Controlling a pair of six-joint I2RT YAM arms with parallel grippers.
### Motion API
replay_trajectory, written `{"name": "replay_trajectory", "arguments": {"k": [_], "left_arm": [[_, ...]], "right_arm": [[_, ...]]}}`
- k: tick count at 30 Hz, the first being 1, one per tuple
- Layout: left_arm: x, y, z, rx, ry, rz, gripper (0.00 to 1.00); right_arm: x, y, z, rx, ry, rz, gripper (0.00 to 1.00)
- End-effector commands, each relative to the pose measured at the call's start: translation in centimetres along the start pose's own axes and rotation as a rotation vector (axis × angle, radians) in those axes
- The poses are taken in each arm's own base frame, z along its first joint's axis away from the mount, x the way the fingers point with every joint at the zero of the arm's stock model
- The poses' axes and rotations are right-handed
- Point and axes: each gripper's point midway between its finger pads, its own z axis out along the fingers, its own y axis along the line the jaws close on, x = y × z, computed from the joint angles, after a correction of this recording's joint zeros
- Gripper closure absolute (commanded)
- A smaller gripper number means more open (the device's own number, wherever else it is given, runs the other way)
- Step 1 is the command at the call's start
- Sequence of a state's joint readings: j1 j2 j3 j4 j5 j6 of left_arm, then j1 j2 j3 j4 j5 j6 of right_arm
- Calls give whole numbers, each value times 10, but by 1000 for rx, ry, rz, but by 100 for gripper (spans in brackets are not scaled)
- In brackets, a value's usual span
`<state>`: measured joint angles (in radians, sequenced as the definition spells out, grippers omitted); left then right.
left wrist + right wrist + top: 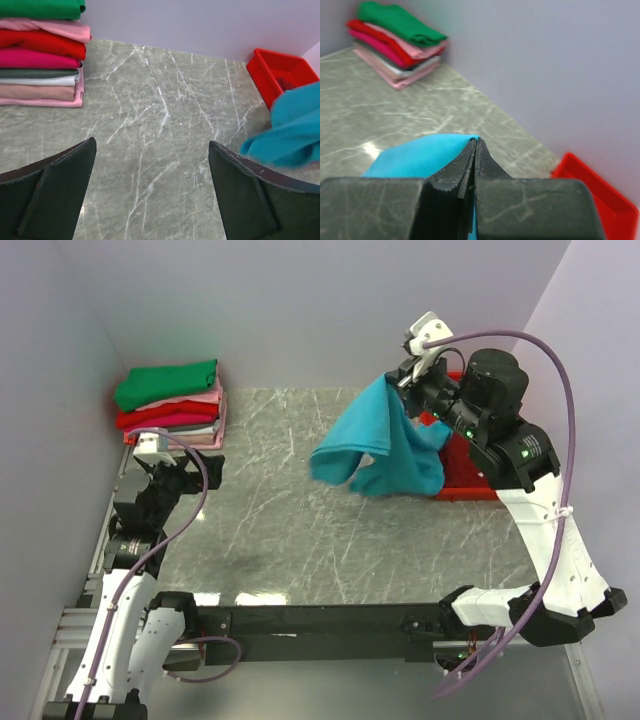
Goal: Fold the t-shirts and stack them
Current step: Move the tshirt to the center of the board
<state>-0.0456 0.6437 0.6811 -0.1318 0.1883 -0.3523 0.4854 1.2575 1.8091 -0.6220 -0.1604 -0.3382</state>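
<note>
A teal-blue t-shirt [385,445] hangs bunched in the air at the right of the table, beside the red tray [470,480]. My right gripper [398,378] is shut on its top edge; in the right wrist view the jaws [475,142] pinch the teal cloth [415,157]. Folded t-shirts form a stack [172,405] in the far left corner, green on top, then pink, red and others below. My left gripper [180,472] is open just in front of that stack, with only bare table between its fingers [55,192]. The hanging teal shirt [287,132] shows at the right of the left wrist view.
The red plastic tray [277,67] stands at the table's right side, partly hidden by the hanging shirt. Lilac walls close in the back and both sides. The marbled grey tabletop [300,530] lies between the arms.
</note>
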Motion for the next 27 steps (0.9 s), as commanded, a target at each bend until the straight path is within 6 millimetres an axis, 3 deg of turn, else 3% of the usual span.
{"name": "replay_trajectory", "arguments": {"k": [1,6,11,19,23,26,27], "left_arm": [[-19,-13,-3,60,-63,45,1],[-24,-11,-6,42,-88,55,1],[-27,-11,-10,43,-111,62,1],[-34,1,-15,-34,-148,65,1],[-43,7,-23,-76,-199,67,1],[-49,12,-30,-110,-233,64,1],[-50,12,-31,-116,-240,61,1]], "right_arm": [[-19,26,3,-94,-38,-7,100],[-16,71,13,-220,-32,0,100],[4,122,26,-374,13,21,100],[-15,236,46,-592,22,-57,100],[-18,268,57,-632,39,-77,100],[-5,278,71,-616,78,-88,100],[8,281,79,-603,108,-97,100]]}}
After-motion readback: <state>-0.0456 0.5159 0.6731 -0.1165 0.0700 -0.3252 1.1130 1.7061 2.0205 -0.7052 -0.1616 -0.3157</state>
